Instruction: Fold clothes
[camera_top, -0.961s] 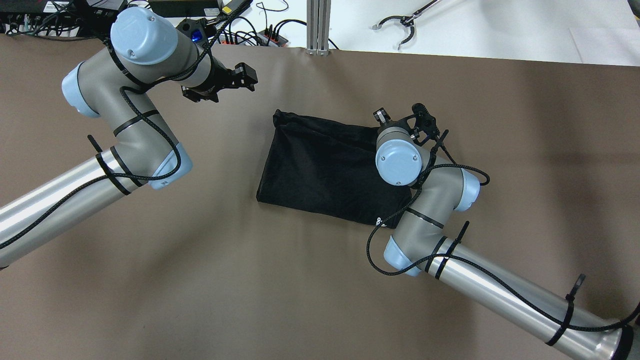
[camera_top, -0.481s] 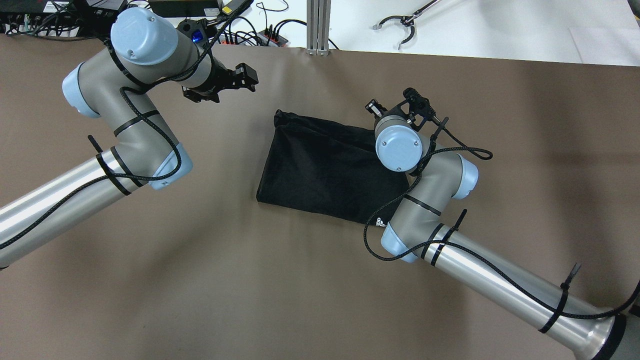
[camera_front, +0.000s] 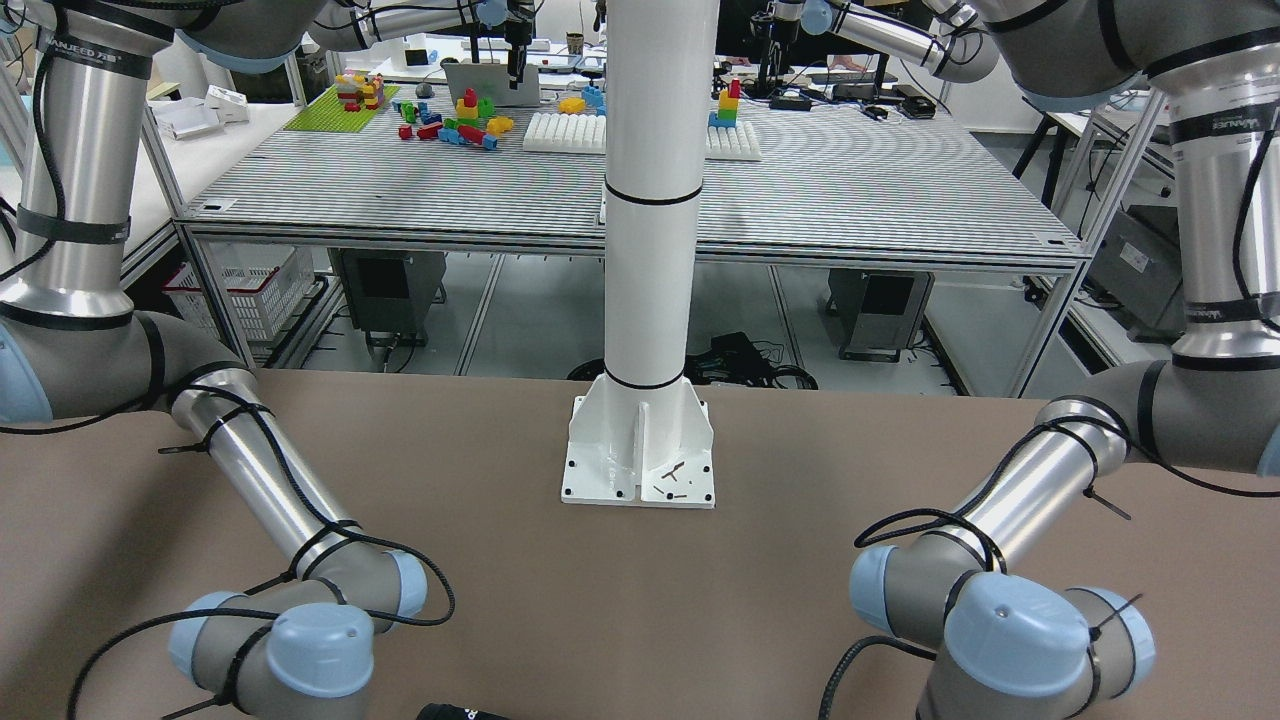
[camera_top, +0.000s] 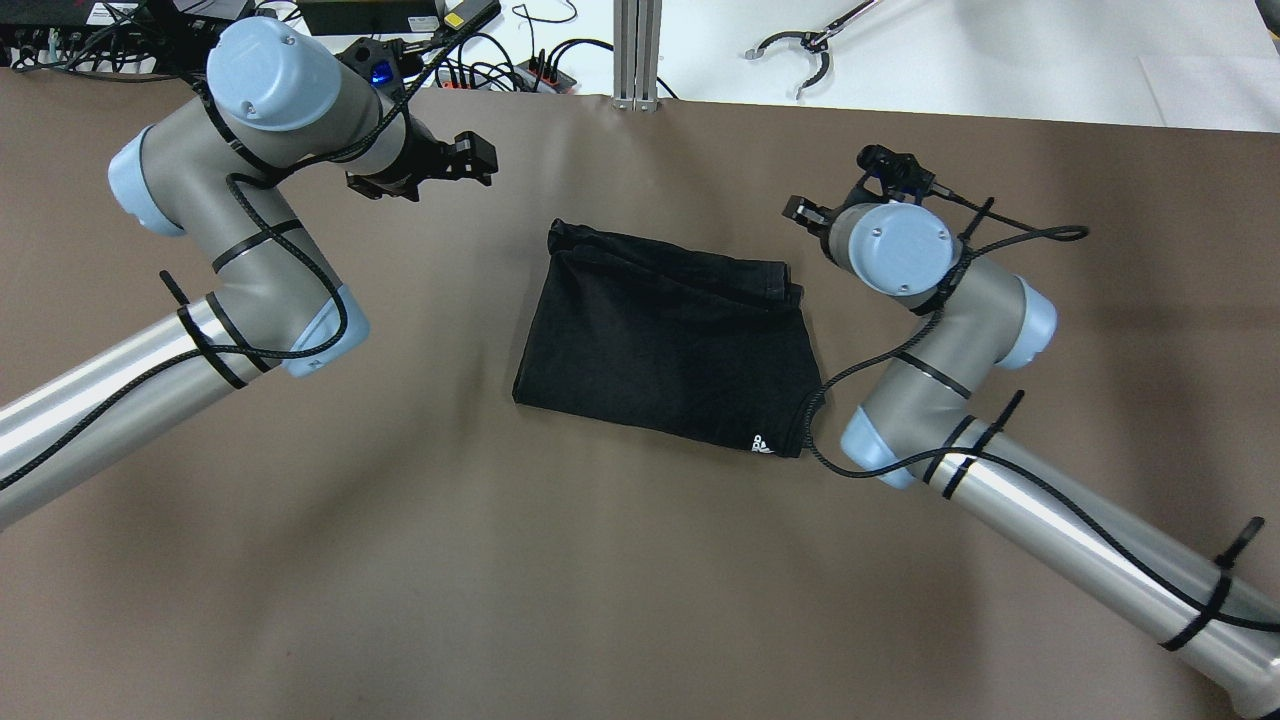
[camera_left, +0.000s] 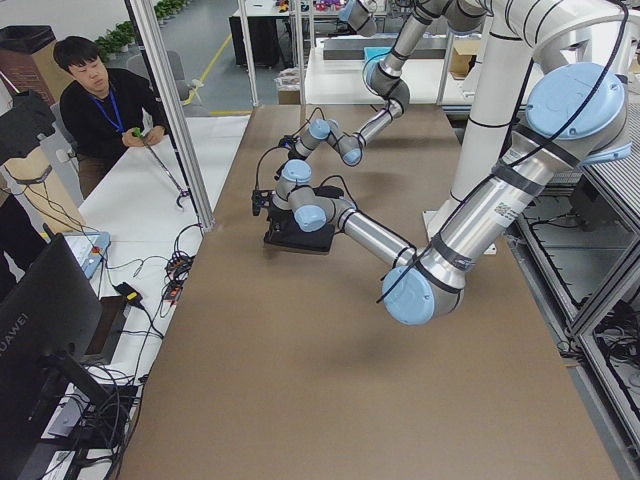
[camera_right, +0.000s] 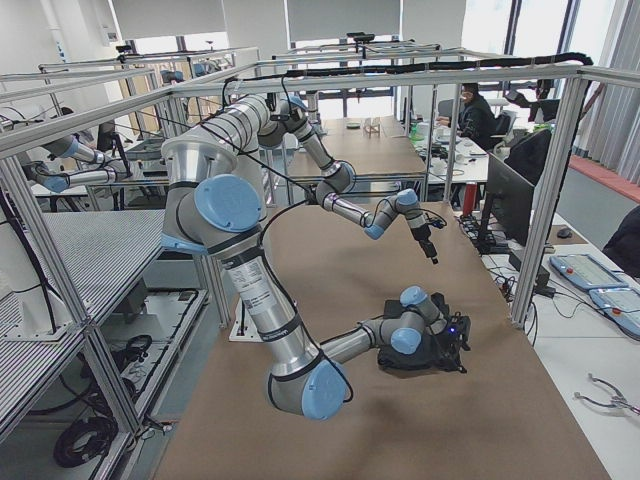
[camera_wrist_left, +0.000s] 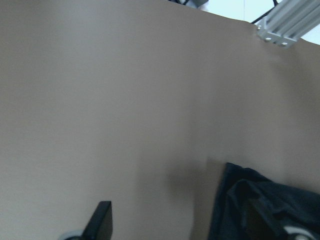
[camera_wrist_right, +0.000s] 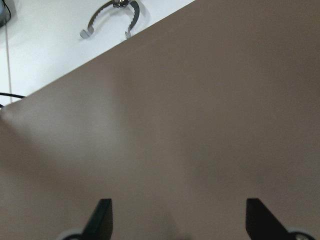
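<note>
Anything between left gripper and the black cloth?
Nothing: only bare brown table between the left gripper and the black cloth, per the overhead view.

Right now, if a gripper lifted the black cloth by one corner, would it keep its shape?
Probably not: the black cloth lies flat on the table with wrinkles along its far edge, so it should droop. It looks thin, hence likely light. Layers show there, so a pinch might lift only the top one.

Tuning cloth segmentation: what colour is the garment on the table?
The garment is black, with a small white mark at one corner. Best in the overhead exterior view.
</note>
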